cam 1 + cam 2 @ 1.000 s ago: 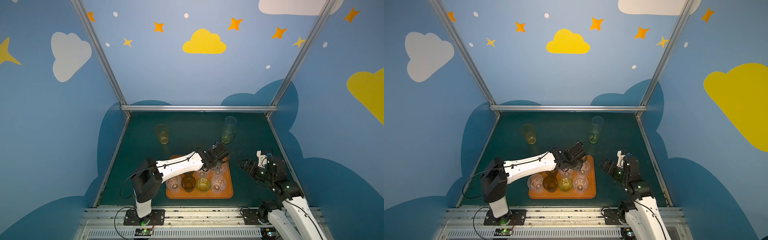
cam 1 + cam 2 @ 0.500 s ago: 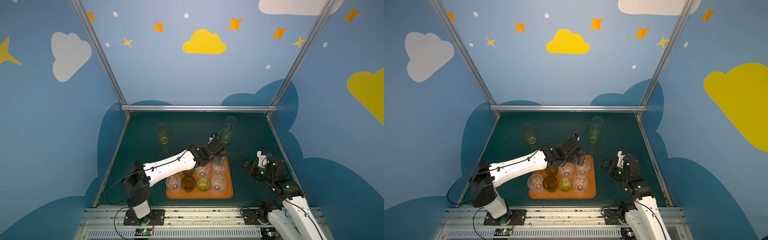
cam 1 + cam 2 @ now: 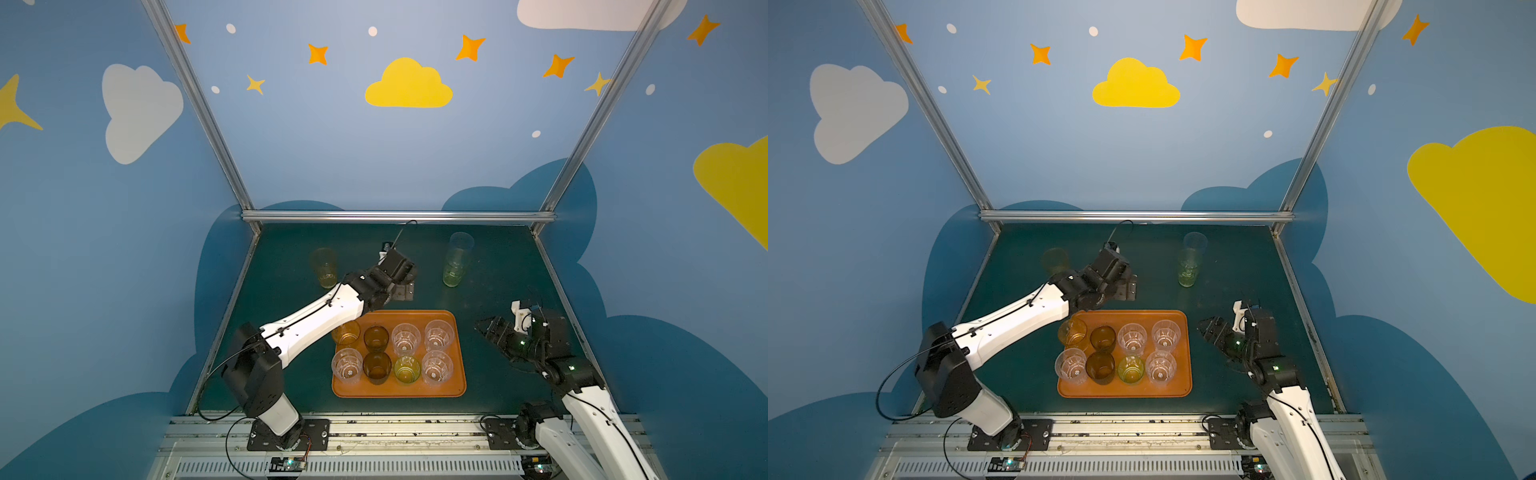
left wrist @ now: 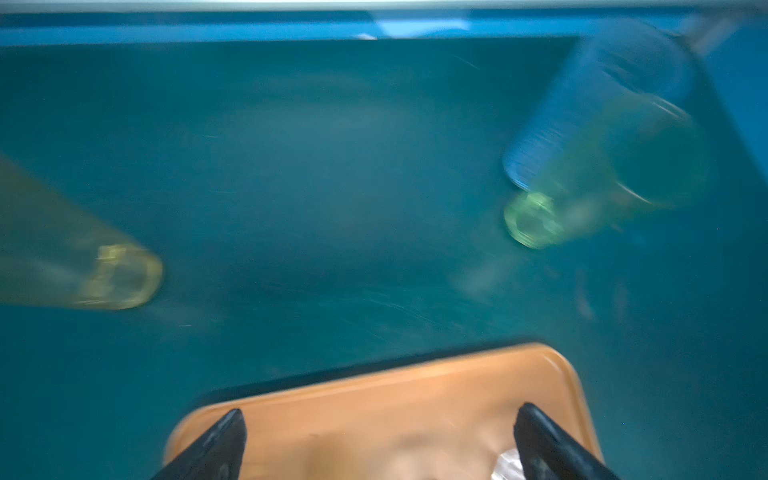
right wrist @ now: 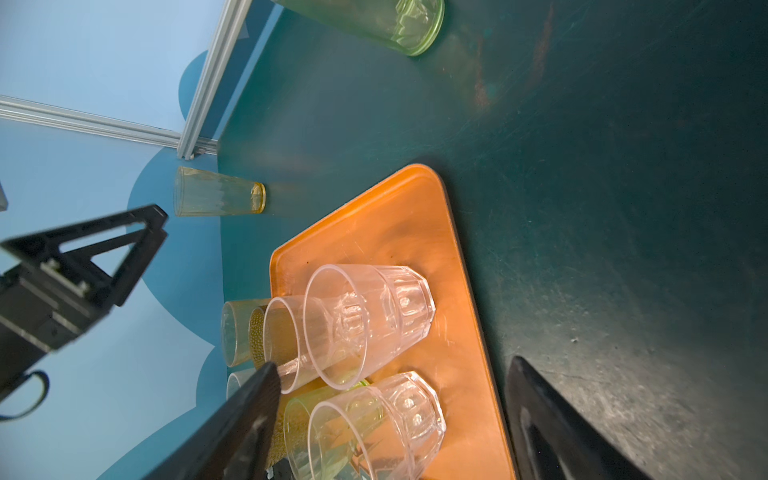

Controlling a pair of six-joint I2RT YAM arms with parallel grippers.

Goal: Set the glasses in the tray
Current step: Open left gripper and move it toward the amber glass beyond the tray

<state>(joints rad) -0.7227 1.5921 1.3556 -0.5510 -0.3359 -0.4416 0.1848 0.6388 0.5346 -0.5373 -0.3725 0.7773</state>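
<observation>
The orange tray (image 3: 399,392) (image 3: 1125,392) holds several short glasses in two rows, among them clear (image 3: 439,334), dark brown (image 3: 377,368) and yellow-green (image 3: 407,369) ones. Three taller glasses stand on the mat behind it: amber (image 3: 325,268) (image 3: 1054,259) at the left, green (image 3: 455,270) (image 3: 1188,270) at the right, and greyish-clear (image 3: 461,243) just behind the green one. My left gripper (image 3: 403,290) (image 4: 380,415) hangs open and empty over the tray's far edge. My right gripper (image 3: 484,328) (image 5: 390,368) is open and empty right of the tray.
The dark green mat (image 3: 498,291) is walled in by blue panels and an aluminium rail (image 3: 395,216) at the back. The left arm (image 3: 316,318) stretches over the tray's back left corner. Both arm bases sit on the front rail.
My left gripper has opened and pulled back from the tray's far right glasses to just past its far edge, leaving a clear glass standing there. The right arm has not moved.
</observation>
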